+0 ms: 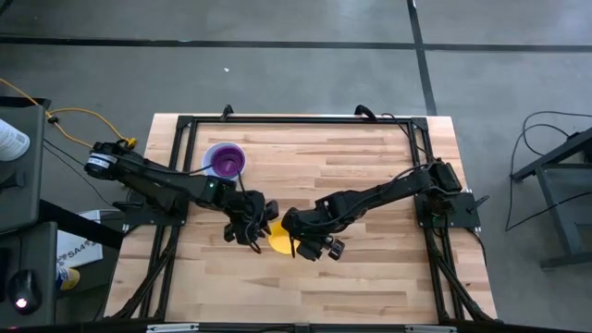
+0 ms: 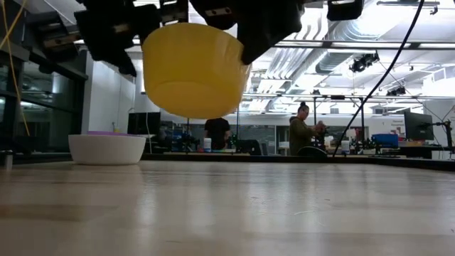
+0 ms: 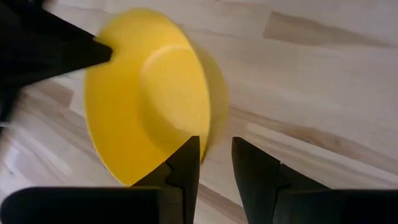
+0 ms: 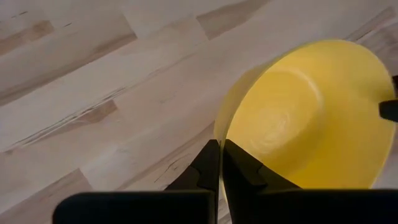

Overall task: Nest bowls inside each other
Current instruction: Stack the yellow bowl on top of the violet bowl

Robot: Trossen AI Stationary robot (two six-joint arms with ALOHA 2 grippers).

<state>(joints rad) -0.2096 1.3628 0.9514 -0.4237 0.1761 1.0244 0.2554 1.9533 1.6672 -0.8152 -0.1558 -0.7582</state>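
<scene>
A yellow bowl [image 2: 193, 67] hangs in the air above the table's middle, its hollow up and a little tilted. My right gripper [image 4: 221, 155] is shut on its rim from the table's right. My left gripper [image 3: 216, 165] stands open at the bowl's opposite side, with only bare wood between its fingers and one finger [image 3: 186, 165] right at the bowl's edge. At the far left, a white bowl [image 2: 106, 149] rests on its base on the table with a purple bowl [image 1: 227, 159] nested inside it. My right gripper pinches the yellow bowl's rim [image 4: 219, 134], one finger inside the hollow and one on the outer wall. The fingers slant down from the table's right. The bowl is lifted clear of the table, roughly upright. My left gripper: whether its finger touches the rim, I cannot tell.
A black frame [image 1: 185, 125] runs along the tabletop's edges. Bare wood [image 1: 370, 277] lies toward the near edge. People [image 2: 302, 128] stand in the room far behind the table.
</scene>
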